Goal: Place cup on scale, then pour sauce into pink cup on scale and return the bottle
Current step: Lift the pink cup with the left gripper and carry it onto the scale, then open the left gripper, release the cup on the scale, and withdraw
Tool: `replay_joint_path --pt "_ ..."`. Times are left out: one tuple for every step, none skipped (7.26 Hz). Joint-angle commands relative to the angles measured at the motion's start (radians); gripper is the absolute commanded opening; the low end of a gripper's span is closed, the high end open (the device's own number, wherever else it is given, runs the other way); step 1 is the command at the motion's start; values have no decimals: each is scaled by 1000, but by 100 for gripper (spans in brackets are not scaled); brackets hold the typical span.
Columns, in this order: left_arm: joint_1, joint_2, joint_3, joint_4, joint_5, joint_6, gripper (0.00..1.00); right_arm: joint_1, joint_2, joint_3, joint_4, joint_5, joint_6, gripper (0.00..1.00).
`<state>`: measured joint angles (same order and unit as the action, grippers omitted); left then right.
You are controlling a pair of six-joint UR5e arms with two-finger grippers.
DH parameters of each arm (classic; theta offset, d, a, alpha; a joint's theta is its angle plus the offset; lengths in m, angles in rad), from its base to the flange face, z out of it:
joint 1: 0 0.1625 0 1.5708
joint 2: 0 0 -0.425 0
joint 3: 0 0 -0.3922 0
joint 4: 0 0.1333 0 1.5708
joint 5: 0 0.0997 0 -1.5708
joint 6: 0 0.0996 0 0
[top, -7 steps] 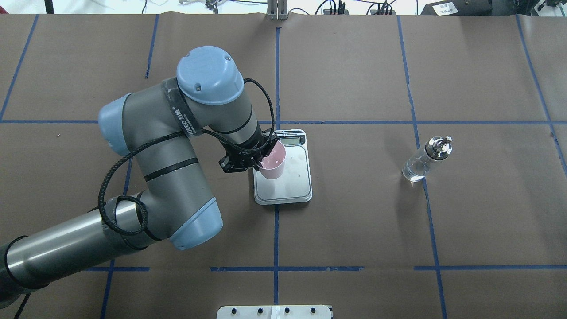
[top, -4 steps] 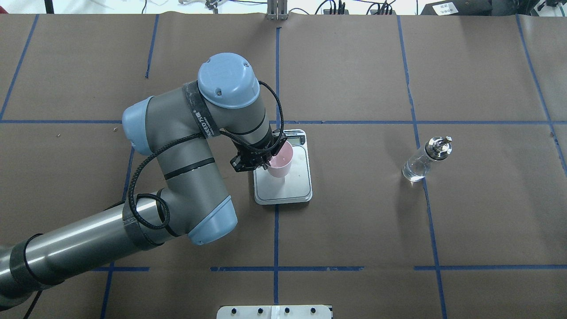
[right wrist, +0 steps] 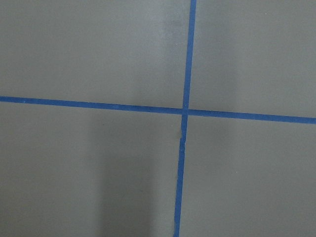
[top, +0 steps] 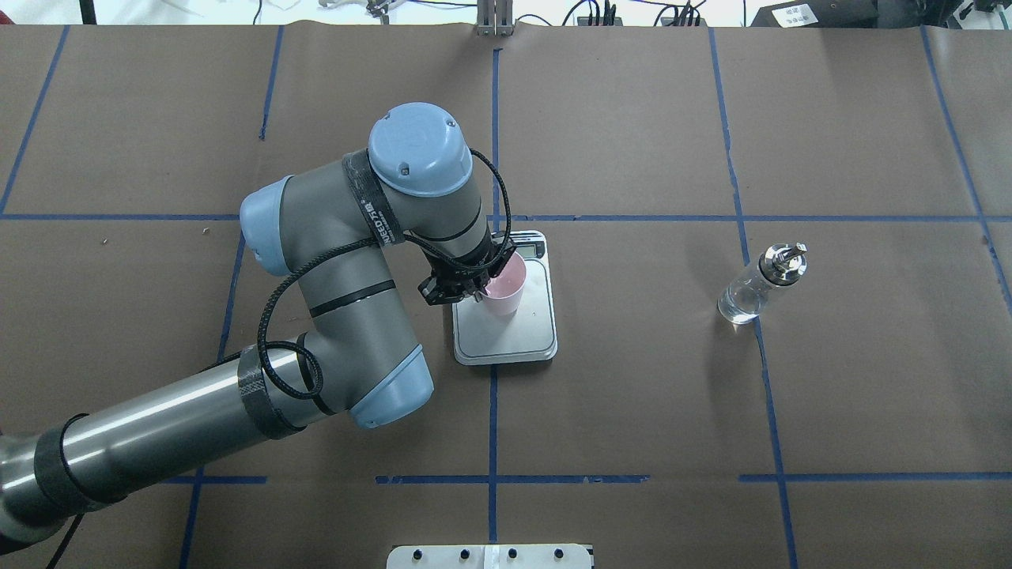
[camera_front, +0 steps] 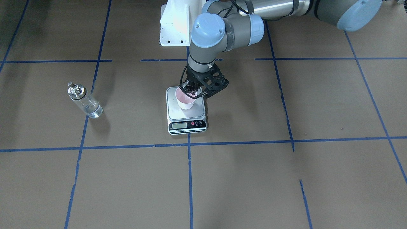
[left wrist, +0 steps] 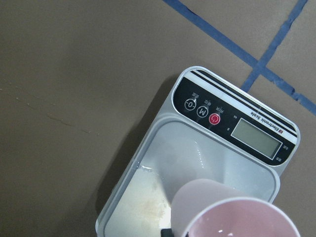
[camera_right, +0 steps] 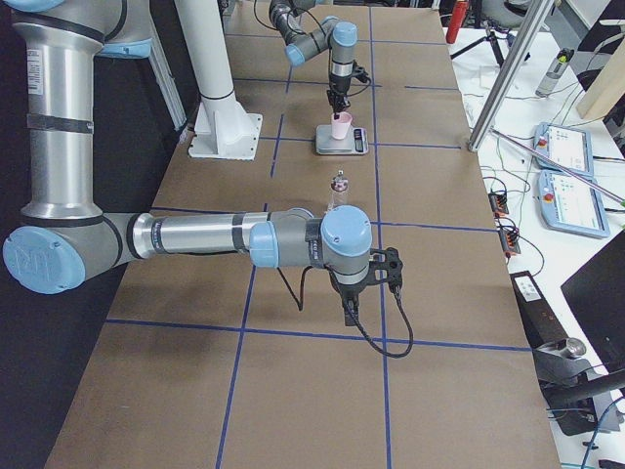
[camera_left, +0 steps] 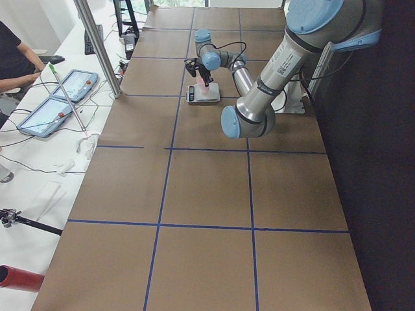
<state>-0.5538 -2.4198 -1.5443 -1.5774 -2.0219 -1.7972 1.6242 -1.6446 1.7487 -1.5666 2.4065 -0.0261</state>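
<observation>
Overhead exterior shows left pincer (top: 480, 292) clamped on cup (top: 507, 289) over scale (top: 514, 340); right pincer (camera_right: 349, 319) state unclear

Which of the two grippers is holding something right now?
The left gripper: it pinches the rim of the small pale pink cup over the silver-topped scale. The right gripper hangs empty above the table.

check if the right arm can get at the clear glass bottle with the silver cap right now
Probably yes. The clear glass bottle stands alone on the right arm's side of the table, nothing beside it, and the right gripper hangs nearby. The left gripper is away at the digital scale, holding the pale pink cup.
</observation>
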Motion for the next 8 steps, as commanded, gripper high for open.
replay_joint_path --pt "2 2 6 -3 -1 13 53 0 3 0 -1 -1 0 100" --pt "2 4 4 -3 0 33 91 0 3 2 -1 0 2 100" --pt "2 4 -5 -1 3 35 100 0 5 2 -1 0 2 100" --pt "0 5 -20 5 2 38 100 0 5 2 0 3 2 100" --pt "-1 25 -67 14 0 39 100 0 5 2 0 13 0 100" --pt "-3 45 -121 61 -1 68 100 0 9 9 0 17 0 100" --pt "-6 45 -178 142 -4 125 100 0 11 30 -7 19 2 100" --pt "-26 57 -244 190 -7 162 100 0 11 50 -12 32 2 100"
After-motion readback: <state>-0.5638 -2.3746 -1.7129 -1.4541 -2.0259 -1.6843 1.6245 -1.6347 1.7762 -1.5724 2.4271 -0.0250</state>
